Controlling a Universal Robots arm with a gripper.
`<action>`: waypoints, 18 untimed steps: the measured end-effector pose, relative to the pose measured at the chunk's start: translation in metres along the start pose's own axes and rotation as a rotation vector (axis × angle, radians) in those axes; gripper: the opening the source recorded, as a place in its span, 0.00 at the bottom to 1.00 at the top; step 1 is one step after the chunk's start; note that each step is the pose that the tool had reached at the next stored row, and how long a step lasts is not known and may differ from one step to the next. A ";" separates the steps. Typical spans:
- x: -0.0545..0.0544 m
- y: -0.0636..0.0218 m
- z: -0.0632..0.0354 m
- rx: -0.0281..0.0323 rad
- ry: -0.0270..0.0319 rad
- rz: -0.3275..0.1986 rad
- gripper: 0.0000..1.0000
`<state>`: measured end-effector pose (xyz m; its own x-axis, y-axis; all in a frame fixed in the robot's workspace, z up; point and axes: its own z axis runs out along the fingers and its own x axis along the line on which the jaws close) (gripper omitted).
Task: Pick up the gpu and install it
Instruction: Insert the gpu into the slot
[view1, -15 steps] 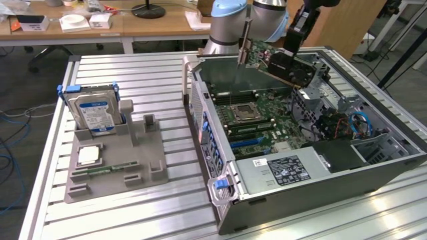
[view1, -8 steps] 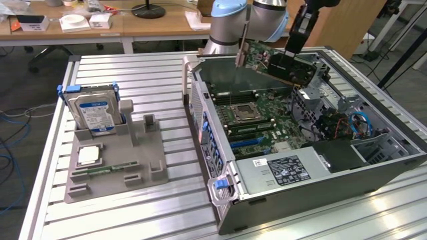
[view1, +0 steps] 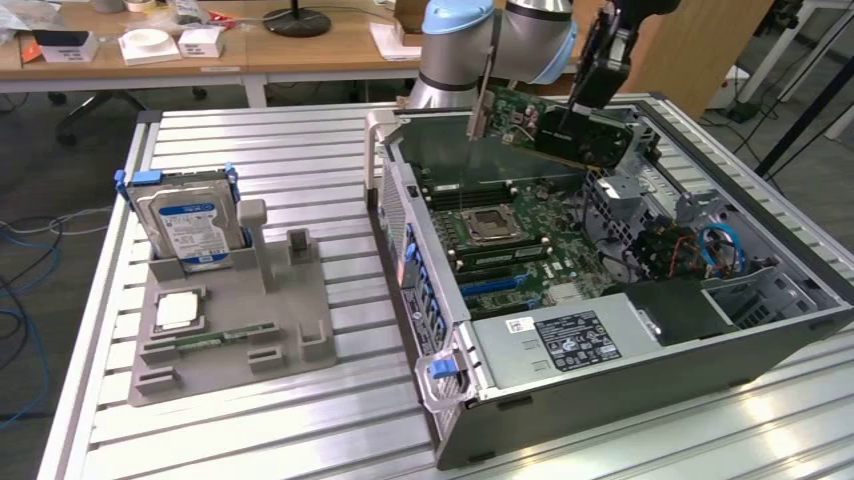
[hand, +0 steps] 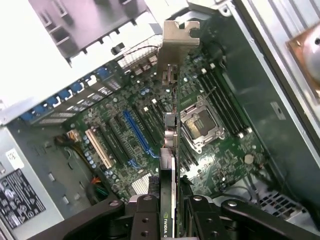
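Note:
The gpu (view1: 541, 122) hangs tilted in the air above the back of the open computer case (view1: 441, 400), green board and black cooler showing, its silver bracket toward the exterior view's left. My gripper (view1: 585, 105) is shut on its upper edge. In the wrist view the gpu (hand: 170, 130) is seen edge-on, running from my gripper (hand: 168, 216) out to the bracket, with a black finger (hand: 145, 215) pressed on each side. Below it lies the motherboard (hand: 125, 150) with a long blue slot (hand: 137, 132) and the processor socket (hand: 200, 122).
A grey fixture (view1: 287, 320) on the slatted table at the exterior view's left holds a silver hard drive (view1: 187, 220), a processor chip (view1: 178, 310) and a memory stick (view1: 220, 337). Inside the case are a power supply (view1: 561, 340) and blue cables (view1: 721, 250).

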<state>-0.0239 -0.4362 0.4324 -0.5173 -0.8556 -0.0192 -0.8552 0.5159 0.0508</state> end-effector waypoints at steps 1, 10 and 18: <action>0.000 0.0000 0.0001 -0.0003 0.0008 -0.017 0.27; 0.000 0.0000 0.0004 -0.0033 0.0089 -0.173 0.27; 0.000 0.0000 0.0008 -0.0061 0.0161 -0.316 0.27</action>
<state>-0.0239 -0.4362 0.4316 -0.2254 -0.9741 -0.0192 -0.9732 0.2242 0.0508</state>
